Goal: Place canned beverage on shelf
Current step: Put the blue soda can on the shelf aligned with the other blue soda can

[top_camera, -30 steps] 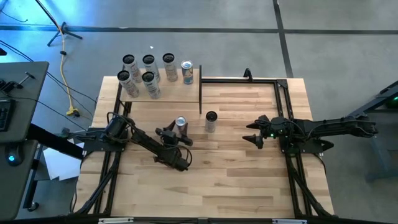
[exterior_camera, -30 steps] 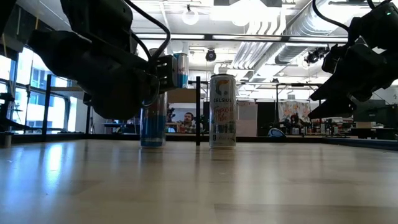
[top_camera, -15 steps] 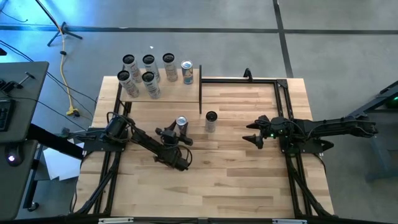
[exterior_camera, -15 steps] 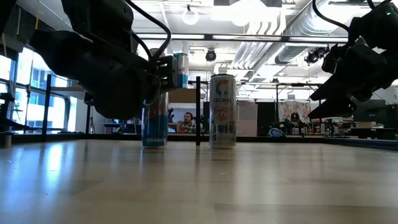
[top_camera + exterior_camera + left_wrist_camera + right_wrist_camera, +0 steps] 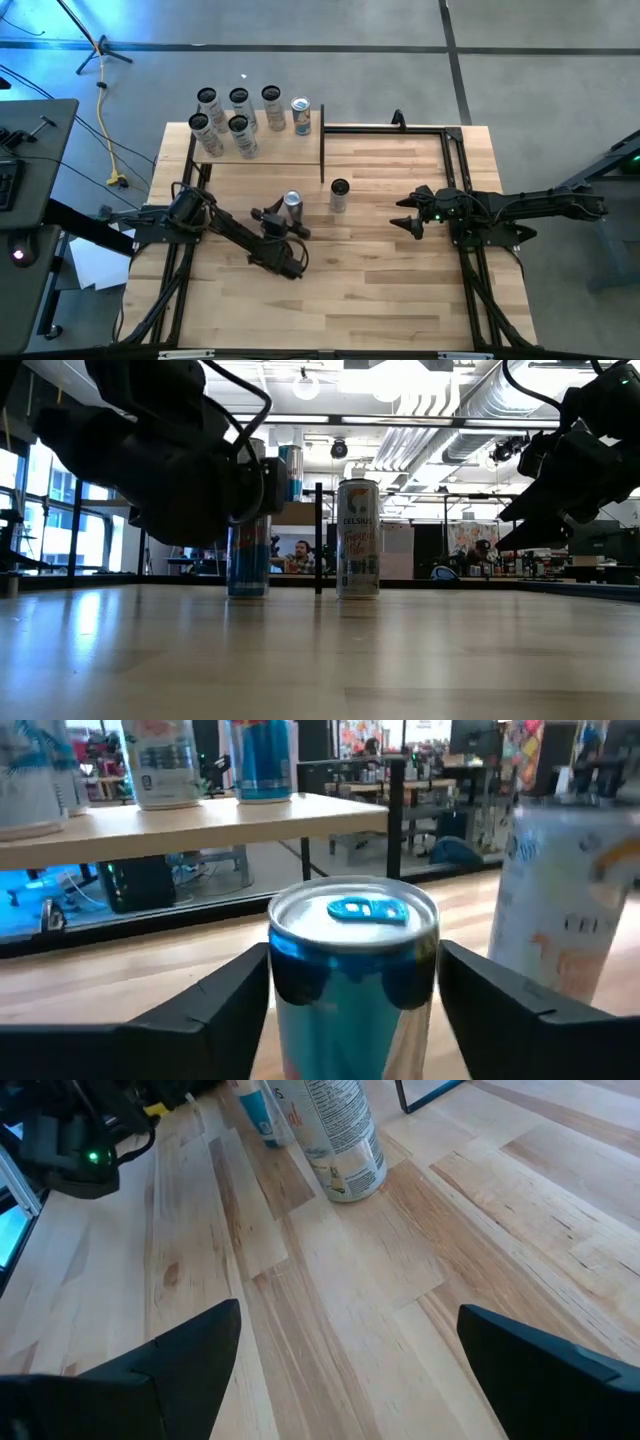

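In the lower centre of the high view, the left gripper (image 5: 288, 218) is set around a blue can (image 5: 292, 201) that stands upright on the tabletop (image 5: 380, 290). In the left wrist view the can (image 5: 352, 970) is seen between the two dark fingers (image 5: 225, 995), with no clear gap visible on either side, though the jaws are judged spread and not yet clenched on it. The step in hand is taken to be the grasp of this can. For the next move, the fingers would need to be closed squarely on the can's body, after which a lift clear of the table and a carry toward the upper left of the frame would be called for.

Just to the right of the blue can, a white can (image 5: 339, 194) is stood apart from it. At the right middle of the frame, the right gripper (image 5: 405, 222) is held waiting above the wood with its jaws spread and nothing between them.

Farthest off, at the upper left of the high view, the shelf (image 5: 275, 152) is seen, a pale board already bearing six cans (image 5: 238, 110). Free board remains along its lower edge, where a seventh can could be set.
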Motion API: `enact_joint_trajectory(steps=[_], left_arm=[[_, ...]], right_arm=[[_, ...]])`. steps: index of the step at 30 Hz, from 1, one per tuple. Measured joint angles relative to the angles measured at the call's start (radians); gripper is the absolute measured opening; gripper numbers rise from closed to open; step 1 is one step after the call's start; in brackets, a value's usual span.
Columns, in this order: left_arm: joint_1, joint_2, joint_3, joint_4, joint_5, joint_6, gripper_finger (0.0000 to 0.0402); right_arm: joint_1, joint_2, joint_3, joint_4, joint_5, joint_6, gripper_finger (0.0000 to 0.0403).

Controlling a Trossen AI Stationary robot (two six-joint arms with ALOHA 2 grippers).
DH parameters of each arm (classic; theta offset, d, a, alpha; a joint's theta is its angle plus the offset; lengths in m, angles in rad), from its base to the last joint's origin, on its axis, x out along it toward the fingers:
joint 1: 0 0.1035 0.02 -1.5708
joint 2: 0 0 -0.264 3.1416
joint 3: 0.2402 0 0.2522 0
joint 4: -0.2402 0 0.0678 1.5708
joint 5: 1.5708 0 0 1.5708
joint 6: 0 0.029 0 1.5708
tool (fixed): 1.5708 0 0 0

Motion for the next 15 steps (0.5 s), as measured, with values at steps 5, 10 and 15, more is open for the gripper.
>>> enact_joint_trajectory(steps=[5,10,15], left_arm=[[0.008,0.001,-0.001,0.056,-0.006,0.110,0.0312],[0.048,0.001,-0.001,0.052,-0.013,0.100,0.0357],[0.105,0.001,-0.001,0.051,-0.017,0.077,0.0359]], right_arm=[[0.000,0.000,0.000,0.000,0.000,0.000,0.0360],[0.000,0.000,0.000,0.000,0.001,0.000,0.0360],[0.000,0.000,0.000,0.000,0.002,0.000,0.0360]])
